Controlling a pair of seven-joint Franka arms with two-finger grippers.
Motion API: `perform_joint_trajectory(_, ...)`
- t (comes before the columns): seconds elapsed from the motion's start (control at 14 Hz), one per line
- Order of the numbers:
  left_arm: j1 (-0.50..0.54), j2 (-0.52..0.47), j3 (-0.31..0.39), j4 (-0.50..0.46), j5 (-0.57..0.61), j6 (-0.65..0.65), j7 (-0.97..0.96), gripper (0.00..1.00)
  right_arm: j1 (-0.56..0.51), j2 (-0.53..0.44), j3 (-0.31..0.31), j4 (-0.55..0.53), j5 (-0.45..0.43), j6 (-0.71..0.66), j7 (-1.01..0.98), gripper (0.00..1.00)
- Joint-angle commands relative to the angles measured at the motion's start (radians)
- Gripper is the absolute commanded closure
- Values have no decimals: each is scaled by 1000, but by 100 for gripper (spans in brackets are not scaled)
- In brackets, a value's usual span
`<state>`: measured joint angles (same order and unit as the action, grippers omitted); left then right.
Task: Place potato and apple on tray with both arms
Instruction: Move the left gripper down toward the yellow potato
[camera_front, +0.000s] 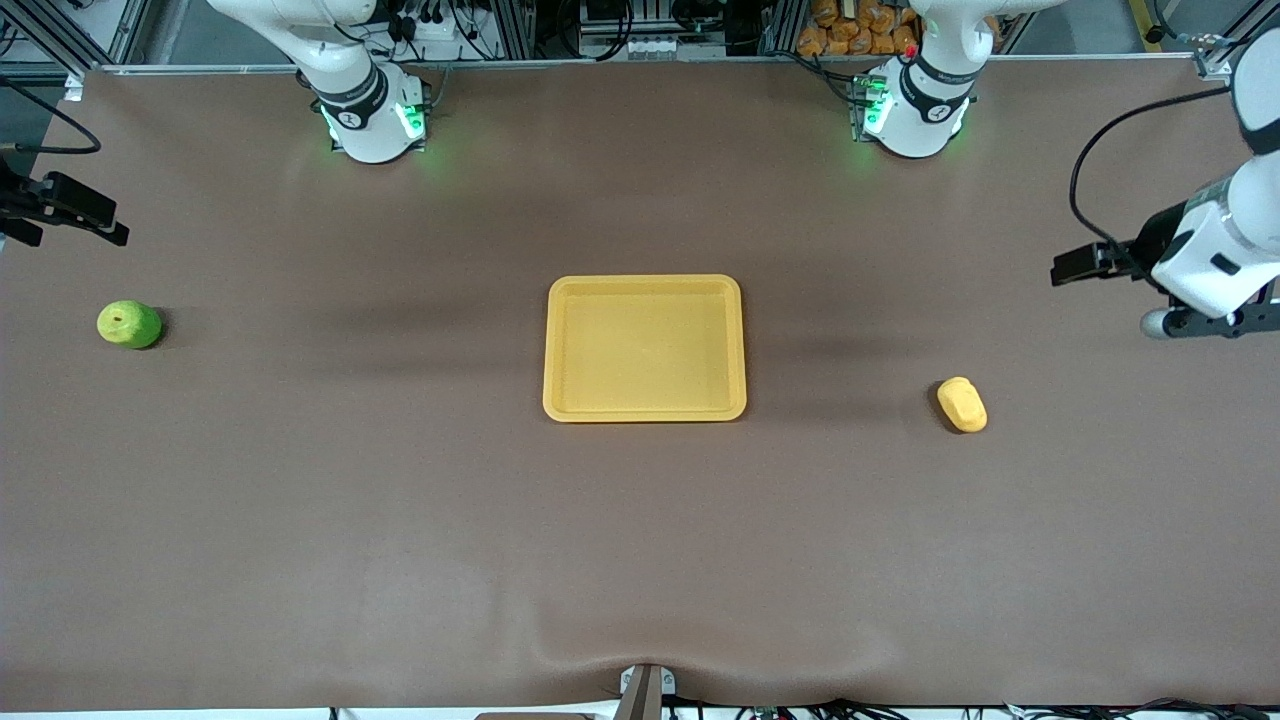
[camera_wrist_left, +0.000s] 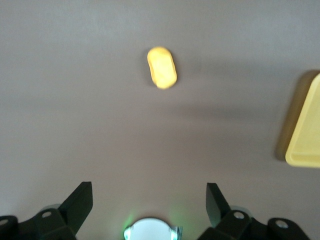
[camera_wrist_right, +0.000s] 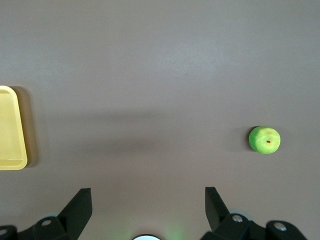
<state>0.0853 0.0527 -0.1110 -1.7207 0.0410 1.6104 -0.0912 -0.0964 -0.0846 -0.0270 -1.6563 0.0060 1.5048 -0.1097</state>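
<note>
The yellow-orange tray (camera_front: 645, 281) lies empty at the table's middle. The green apple (camera_front: 129, 324) sits on the table toward the right arm's end, and it shows in the right wrist view (camera_wrist_right: 265, 139). The yellow potato (camera_front: 962, 404) lies toward the left arm's end, slightly nearer the front camera than the tray's middle, and it shows in the left wrist view (camera_wrist_left: 162, 67). My left gripper (camera_wrist_left: 148, 192) is open and empty, up over the table at its own end, apart from the potato. My right gripper (camera_wrist_right: 147, 195) is open and empty, up over its end, apart from the apple.
A corner of the tray shows in the left wrist view (camera_wrist_left: 305, 135) and in the right wrist view (camera_wrist_right: 10, 125). The two arm bases (camera_front: 375, 120) (camera_front: 915, 115) stand at the table's back edge. A small mount (camera_front: 645, 690) sits at the front edge.
</note>
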Motion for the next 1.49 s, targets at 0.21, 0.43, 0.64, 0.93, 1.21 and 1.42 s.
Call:
perform_joint_trajectory(0.21, 8, -17, -1, -161, -9, 215, -39, 0, -8, 2, 2, 39, 0, 22, 12, 0)
perform_joint_trajectory(0.43, 10, -8, -1, -206, -9, 279, -64, 0, -5, 16, 2, 72, -9, 23, 12, 0)
perform_joint_trajectory(0.64, 28, 19, -1, -275, -9, 390, -68, 0, -6, 36, 2, 101, -6, 20, 15, 0)
perform_joint_trajectory(0.93, 54, 111, -1, -280, -9, 465, -77, 0, -8, 57, 2, 101, -4, 15, 10, 0)
perform_joint_trajectory(1.21, 57, 176, -1, -281, -9, 525, -128, 0, -12, 86, 1, 118, -11, 22, 10, 0)
perform_joint_trajectory(1.42, 56, 194, -3, -359, -12, 679, -143, 0, -19, 121, 2, 122, -11, 15, 13, 0)
